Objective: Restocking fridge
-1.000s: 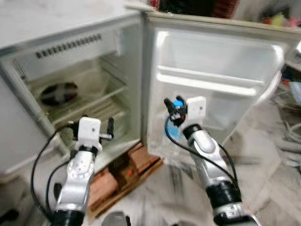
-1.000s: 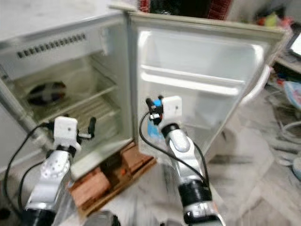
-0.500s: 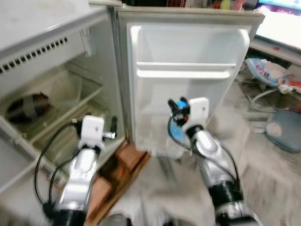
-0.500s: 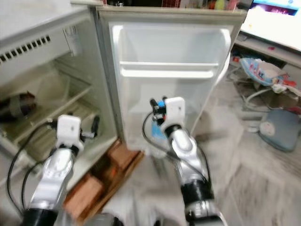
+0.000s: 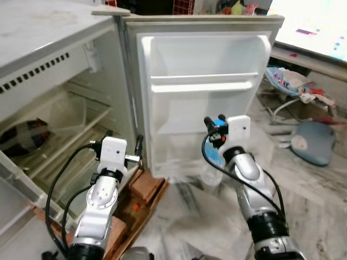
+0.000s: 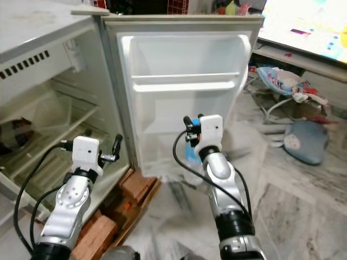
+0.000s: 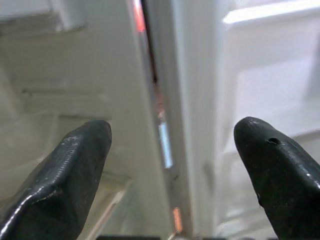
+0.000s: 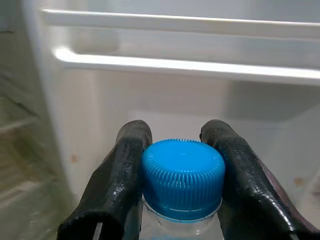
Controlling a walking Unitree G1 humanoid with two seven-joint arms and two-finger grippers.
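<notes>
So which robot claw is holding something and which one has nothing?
The right claw is the one holding something: its black fingers squeeze the blue cap of a clear bottle in front of the fridge door. The left claw is wide open.

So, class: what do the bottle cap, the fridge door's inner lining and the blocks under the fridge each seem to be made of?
Bottle cap: blue moulded plastic, matte, with fine ribs round its edge.
Door lining: probably white plastic, smooth and slightly glossy, formed into shelf rails in one piece.
Blocks: likely brick, reddish-brown and rough, though blur leaves this open.
The right gripper has its jaws closed on the cap.
</notes>
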